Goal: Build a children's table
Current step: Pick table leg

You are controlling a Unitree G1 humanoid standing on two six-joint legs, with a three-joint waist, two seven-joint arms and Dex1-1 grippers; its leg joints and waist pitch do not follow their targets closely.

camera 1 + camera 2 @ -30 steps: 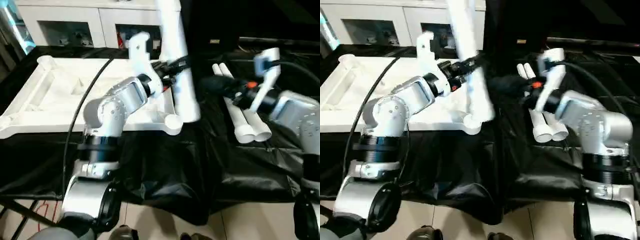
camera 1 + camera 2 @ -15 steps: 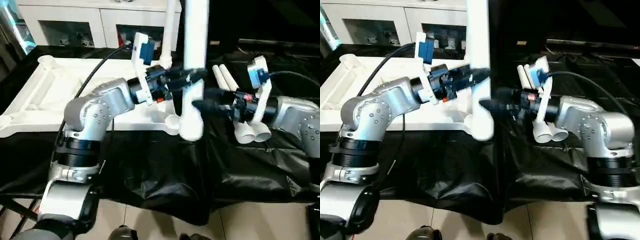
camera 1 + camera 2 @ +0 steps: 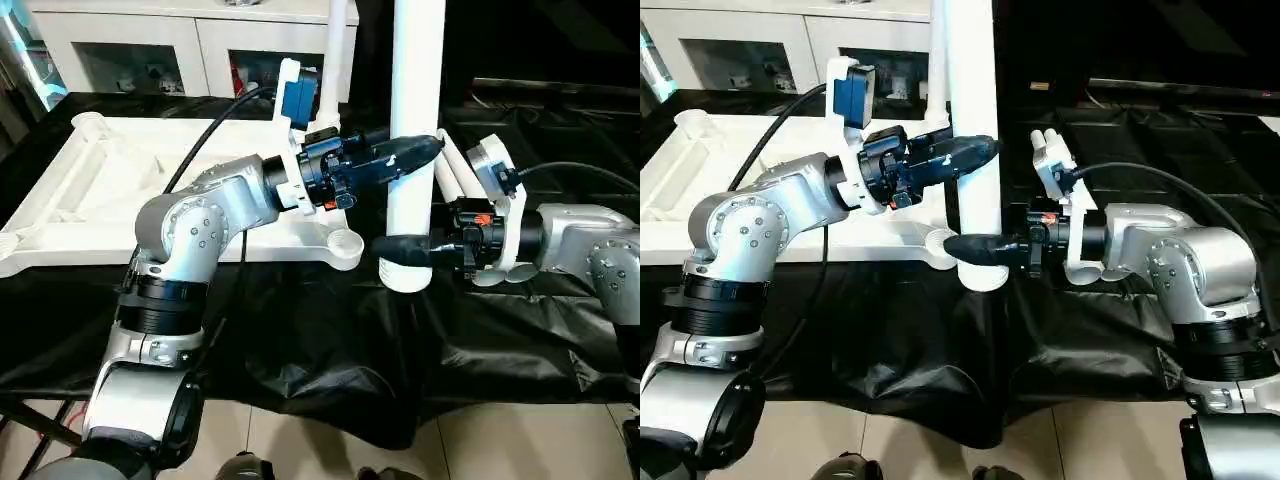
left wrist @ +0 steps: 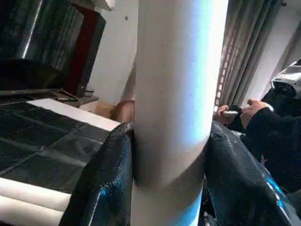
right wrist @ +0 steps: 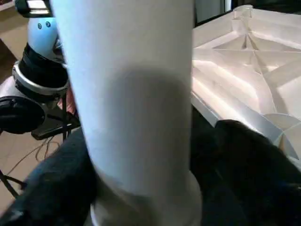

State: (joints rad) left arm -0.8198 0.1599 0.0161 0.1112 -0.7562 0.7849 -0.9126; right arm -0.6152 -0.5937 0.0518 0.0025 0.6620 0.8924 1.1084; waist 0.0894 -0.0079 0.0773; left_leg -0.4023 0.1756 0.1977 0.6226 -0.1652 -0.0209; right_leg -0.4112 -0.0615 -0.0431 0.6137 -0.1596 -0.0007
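Note:
The white tabletop (image 3: 90, 200) lies ribbed side up on black cloth, its near corner socket (image 3: 345, 243) facing me. My left gripper (image 3: 420, 150) is shut on a long white leg (image 3: 415, 90), holding it upright just right of that socket. Its fingers (image 4: 103, 179) press both sides of the leg (image 4: 174, 94). My right gripper (image 3: 400, 245) is open, jaws straddling the leg's thick lower end (image 5: 131, 103). Two more legs (image 3: 455, 170) lie on the cloth behind the right arm. Another leg (image 3: 340, 40) stands upright at the tabletop's far right corner.
A white glass-door cabinet (image 3: 150, 50) stands behind the tabletop. The black cloth (image 3: 330, 350) hangs over the near edge above a tiled floor (image 3: 330, 450). A person's hand (image 4: 247, 108) shows in the left wrist view, far behind the leg.
My left gripper has swung the leg from tilted to upright and carried it right, off the tabletop's corner. My right gripper has come in from the right to the leg's lower end.

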